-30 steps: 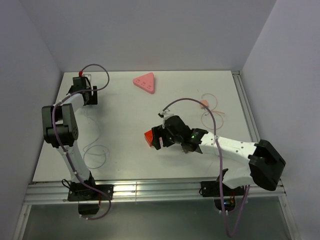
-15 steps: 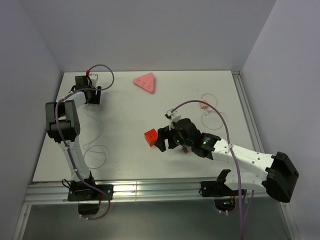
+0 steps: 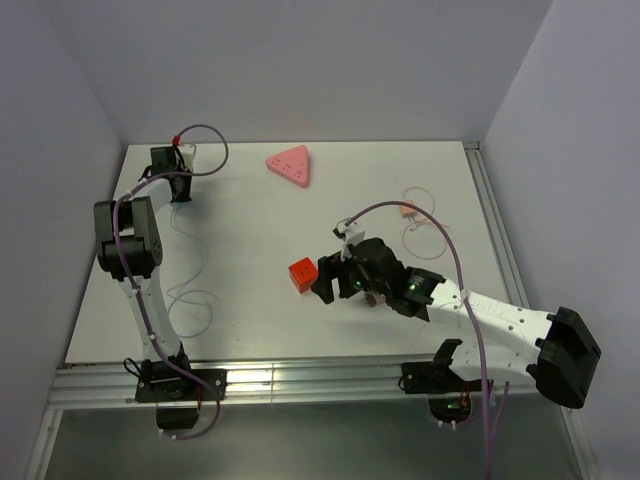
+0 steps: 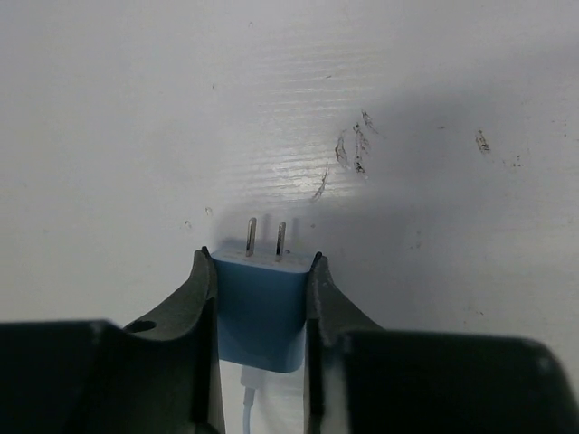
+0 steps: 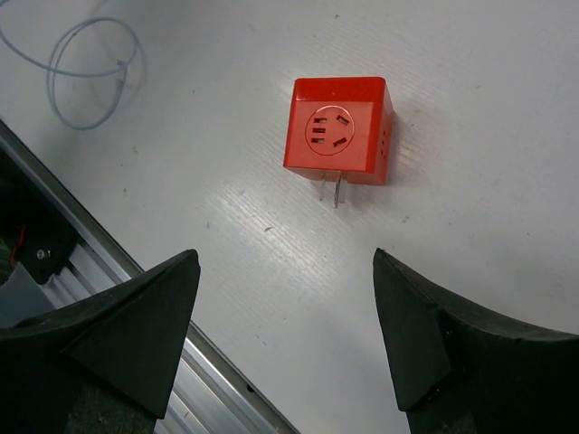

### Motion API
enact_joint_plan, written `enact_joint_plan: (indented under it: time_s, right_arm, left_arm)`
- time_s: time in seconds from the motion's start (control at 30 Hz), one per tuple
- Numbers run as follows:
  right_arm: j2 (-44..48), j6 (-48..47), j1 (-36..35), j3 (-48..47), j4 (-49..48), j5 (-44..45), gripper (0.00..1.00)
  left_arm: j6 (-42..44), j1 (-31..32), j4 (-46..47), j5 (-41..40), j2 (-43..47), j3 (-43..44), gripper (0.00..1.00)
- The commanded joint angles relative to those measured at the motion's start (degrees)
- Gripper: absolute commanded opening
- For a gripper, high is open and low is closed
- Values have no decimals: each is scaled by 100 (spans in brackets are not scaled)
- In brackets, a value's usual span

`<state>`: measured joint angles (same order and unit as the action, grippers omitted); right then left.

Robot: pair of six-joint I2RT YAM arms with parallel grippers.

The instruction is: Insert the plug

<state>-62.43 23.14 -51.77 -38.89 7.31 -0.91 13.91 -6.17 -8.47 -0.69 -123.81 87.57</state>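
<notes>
A blue plug (image 4: 261,307) with two metal prongs (image 4: 265,237) lies low over the white table, its white cable (image 4: 249,398) trailing back. My left gripper (image 4: 261,258) is shut on it, one finger pressed on each side. In the top view that gripper (image 3: 178,175) is at the table's far left corner. A red socket cube (image 5: 339,131) lies mid-table (image 3: 301,274), socket face up, its own two prongs pointing at my right gripper (image 5: 286,255). That gripper stands open just right of the cube (image 3: 325,280), with nothing between its fingers.
A pink triangular block (image 3: 289,165) lies at the back centre. A pink cable coil (image 3: 420,215) is on the right side. A thin pale cable (image 3: 190,290) loops across the left half of the table. The metal rail (image 3: 300,375) runs along the near edge.
My left gripper has closed onto the blue plug and shifted slightly toward the back corner. The right gripper has drawn back to the right off the red cube, leaving it uncovered.
</notes>
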Motion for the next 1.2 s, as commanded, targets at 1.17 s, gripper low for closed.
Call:
enact_joint_plan:
  time_s: [1.17]
  right_arm:
    - [-1138,236,-2134,-2228,-941,-331,72]
  left_arm:
    - [-8466,907,-3143,1281,6552,-2226,0]
